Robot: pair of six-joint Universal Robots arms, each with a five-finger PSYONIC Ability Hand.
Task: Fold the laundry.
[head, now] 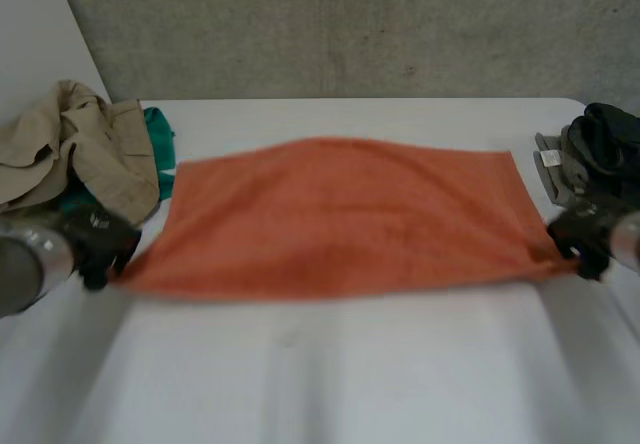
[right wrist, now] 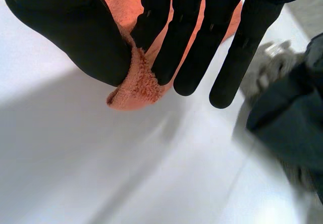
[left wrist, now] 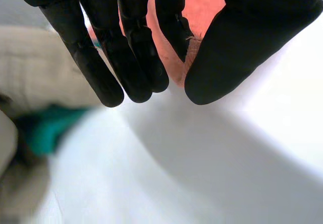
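Orange towel (head: 340, 214) is stretched between the two hands over the middle of the table (head: 320, 384), running left to right. The left hand (head: 100, 246) has the near-left corner pinched between straight fingers and thumb, and the right hand (head: 585, 236) pinches the near-right corner the same way. I'd say the trick here is lifting both corners level and together, carrying them to the far edge, and not snagging the beige pile (head: 70, 144) far left or the dark clothes (head: 605, 139) far right.
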